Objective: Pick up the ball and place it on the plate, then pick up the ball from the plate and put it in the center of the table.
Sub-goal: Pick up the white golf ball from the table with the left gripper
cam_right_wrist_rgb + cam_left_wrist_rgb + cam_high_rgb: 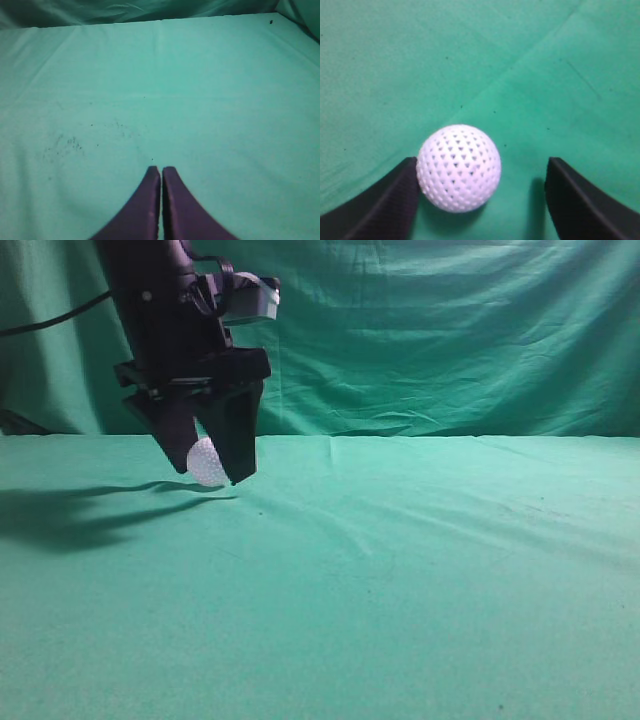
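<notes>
Ball [458, 168] between open left claw [481, 200] fingers.

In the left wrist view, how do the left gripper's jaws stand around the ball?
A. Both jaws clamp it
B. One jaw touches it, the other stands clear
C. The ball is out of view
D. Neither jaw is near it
B: the ball rests against one jaw of the left gripper, with bare green cloth between it and the other.

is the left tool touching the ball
Touching on one side only. In the left wrist view the ball sits against one finger of the left tool; green cloth shows between it and the other finger.
</notes>
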You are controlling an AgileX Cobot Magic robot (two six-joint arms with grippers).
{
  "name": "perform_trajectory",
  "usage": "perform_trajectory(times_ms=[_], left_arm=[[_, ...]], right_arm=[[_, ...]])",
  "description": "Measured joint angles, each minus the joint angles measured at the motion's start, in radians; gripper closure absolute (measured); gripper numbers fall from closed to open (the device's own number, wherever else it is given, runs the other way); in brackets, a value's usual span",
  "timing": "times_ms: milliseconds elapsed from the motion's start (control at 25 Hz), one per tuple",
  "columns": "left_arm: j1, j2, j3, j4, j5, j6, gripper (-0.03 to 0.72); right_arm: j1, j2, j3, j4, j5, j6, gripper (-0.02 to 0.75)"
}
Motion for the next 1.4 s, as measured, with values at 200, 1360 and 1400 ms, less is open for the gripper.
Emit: perform_trajectory(times_ms=[200, 1360, 1400], left_arm=[[0.000, 0.006, 0.000, 0.013, -0.048, 0.000, 0.193], [0.074, -0.130, -0.253, 0.043, 0.309, -0.142, 0.374], [0.096, -0.163, -0.238, 0.043, 0.313, -0.150, 0.374]], right_arm=[[0.000, 0.000, 0.000, 0.000, 0.000, 0.000, 0.738], [0.000, 0.000, 0.000, 0.000, 0.000, 0.000, 0.738], [0.000, 0.000, 0.000, 0.000, 0.000, 0.000, 0.738]])
